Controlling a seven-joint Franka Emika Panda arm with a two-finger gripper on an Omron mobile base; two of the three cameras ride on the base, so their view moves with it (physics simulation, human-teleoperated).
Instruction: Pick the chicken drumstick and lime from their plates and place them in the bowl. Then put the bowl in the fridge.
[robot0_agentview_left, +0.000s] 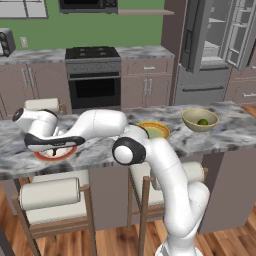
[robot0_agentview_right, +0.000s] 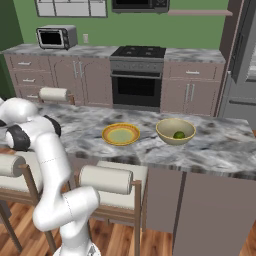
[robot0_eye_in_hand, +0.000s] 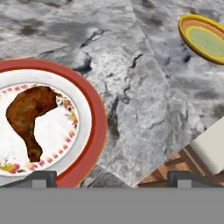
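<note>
- We judge that we are on the second pick: the lime (robot0_agentview_right: 179, 134) already lies inside the bowl (robot0_agentview_right: 168, 133), which stands toward the right end of the marble counter (robot0_agentview_left: 235, 131), and the yellow plate (robot0_agentview_right: 120, 134) just left of it is bare.
- The chicken drumstick (robot0_eye_in_hand: 29, 116) lies on the white plate with the red rim (robot0_eye_in_hand: 95, 118), near the counter's left end and close to its near edge, fat end up and thin bone pointing down in the hand view.
- Our gripper (robot0_eye_in_hand: 111, 178) hangs low over that end of the counter; its fingertips (robot0_eye_in_hand: 40, 178) stand wide apart and carry nothing.
- In the hand view the drumstick sits left of the gap between the tips, so the hand is not yet centred on it.
- The next move, as we read it, calls for shifting the hand until the meat lies between the tips, descending, and closing across the thick part, not the thin bone.
- The fridge (robot0_agentview_left: 215, 45) behind the counter's right end stands with its doors open, ready for the bowl.
</note>
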